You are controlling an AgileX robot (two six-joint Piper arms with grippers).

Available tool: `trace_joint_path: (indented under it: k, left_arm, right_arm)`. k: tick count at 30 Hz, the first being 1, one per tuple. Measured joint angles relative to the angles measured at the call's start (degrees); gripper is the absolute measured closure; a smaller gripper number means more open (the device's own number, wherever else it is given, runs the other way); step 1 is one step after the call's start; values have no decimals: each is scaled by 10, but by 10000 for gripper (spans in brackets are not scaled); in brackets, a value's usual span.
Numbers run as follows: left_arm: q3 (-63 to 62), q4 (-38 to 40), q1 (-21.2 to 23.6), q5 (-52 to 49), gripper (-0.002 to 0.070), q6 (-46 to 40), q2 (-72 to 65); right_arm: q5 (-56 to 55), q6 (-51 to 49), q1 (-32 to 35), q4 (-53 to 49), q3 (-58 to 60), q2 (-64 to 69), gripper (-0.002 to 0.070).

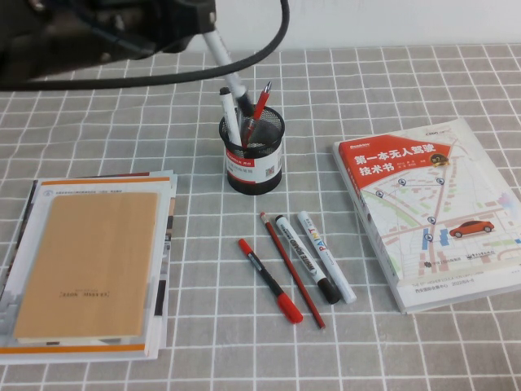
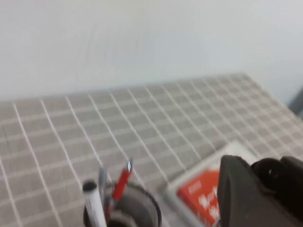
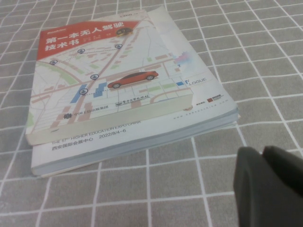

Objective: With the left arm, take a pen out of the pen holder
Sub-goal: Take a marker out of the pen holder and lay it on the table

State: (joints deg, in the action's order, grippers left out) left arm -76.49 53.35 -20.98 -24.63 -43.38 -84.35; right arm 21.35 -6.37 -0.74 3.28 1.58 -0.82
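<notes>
Stack of booklets (image 1: 89, 269), tan cover uppermost: near-left corner of the desk (image 1: 203, 358).

Loose writing items, four, side by side between the holder and the near edge: red pen (image 1: 270, 281), red pencil (image 1: 291, 269), black-tipped marker (image 1: 306, 259), white marker (image 1: 326, 257).

Book (image 1: 431, 212), red-and-map cover: flat by the right edge.

Pen holder (image 1: 254, 155), black mesh cup, upright, mid-desk toward the far edge. Contents: capped white marker (image 1: 229, 110), slim red pen (image 1: 259, 104), and a slim grey pen.

White pen: long axis slanted, lower end in the air above the holder, upper end rising toward the far-left corner into the left gripper (image 1: 199, 23).

Left gripper: above and far-left of the holder; fingers judged narrowly closed on the white pen's upper end. The tip has already cleared the rim.

Right gripper (image 3: 270, 189): low beside the book's near corner, well apart from the holder; whether open or closed cannot be told.
</notes>
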Motion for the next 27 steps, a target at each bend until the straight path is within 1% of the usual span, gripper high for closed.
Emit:
trace_joint_path:
  k: [1, 5, 7, 8, 12, 15, 22, 27]
  left_arm:
    - [-8, -66, 0, -32, 560, 58, 15]
    - [-42, -251, 0, -156, 560, 208, 44]
    - [-57, -308, 0, -217, 560, 254, 51]
    - [-60, -320, 0, -239, 560, 264, 52]
    - [-62, -342, 0, -339, 560, 284, 51]
    - [-58, -346, 0, -359, 560, 286, 46]
    - [12, -346, 0, -343, 560, 291, 37]
    - [102, -318, 0, -247, 560, 293, 30]
  right_arm:
    - [0, 0, 0, 0, 0, 0, 689]
    - [0, 0, 0, 0, 0, 0, 689]
    - [0, 0, 0, 0, 0, 0, 689]
    - [0, 0, 0, 0, 0, 0, 689]
    - [0, 0, 0, 0, 0, 0, 689]
    - [0, 0, 0, 0, 0, 0, 689]
    - [0, 0, 0, 0, 0, 0, 689]
    - [0, 0, 0, 0, 0, 0, 689]
